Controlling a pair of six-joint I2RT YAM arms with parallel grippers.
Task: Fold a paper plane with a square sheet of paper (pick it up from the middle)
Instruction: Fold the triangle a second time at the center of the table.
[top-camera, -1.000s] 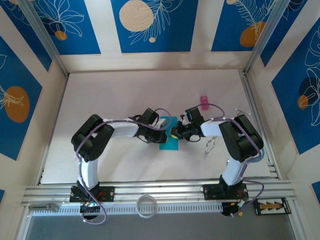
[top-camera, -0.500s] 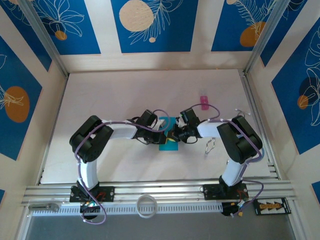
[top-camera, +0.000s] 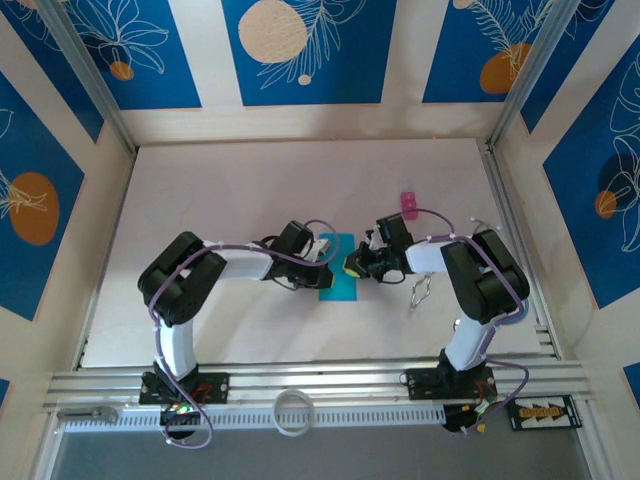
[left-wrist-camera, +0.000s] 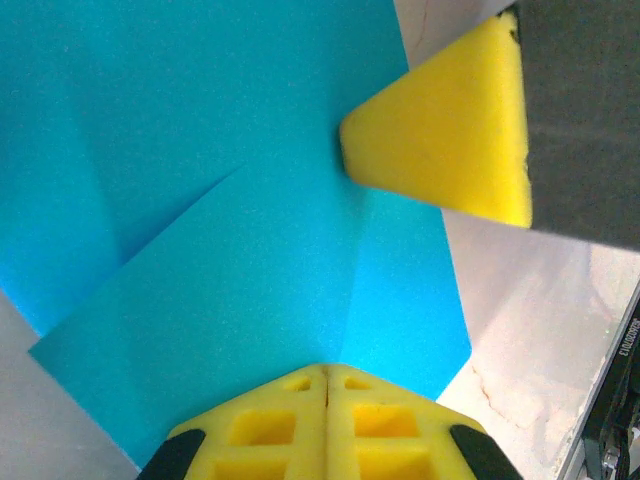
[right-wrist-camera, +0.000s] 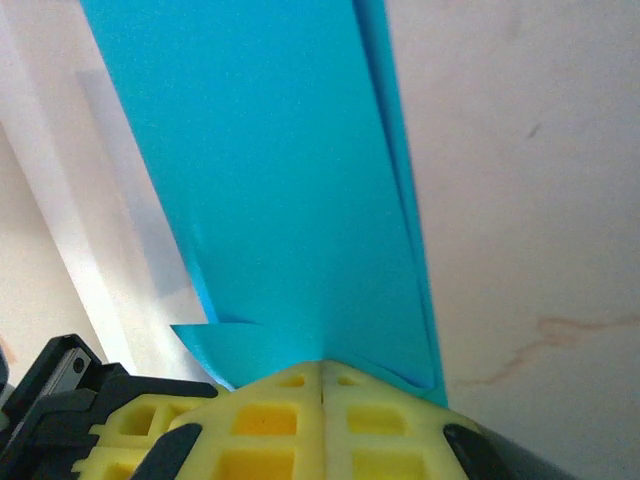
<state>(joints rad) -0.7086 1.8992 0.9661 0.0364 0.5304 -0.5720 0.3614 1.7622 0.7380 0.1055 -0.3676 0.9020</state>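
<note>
The creased cyan-blue square sheet of paper (top-camera: 340, 288) is being pressed onto the white bench (top-camera: 220, 190), its long axis running near-to-far, by the clenched yellow left fingers (left-wrist-camera: 270, 425) and right fingers (right-wrist-camera: 265, 420).

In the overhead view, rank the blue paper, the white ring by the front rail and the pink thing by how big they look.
1. Blue paper, partly covered yet largest.
2. White ring, somewhat smaller.
3. Pink thing, clearly smallest.
</note>
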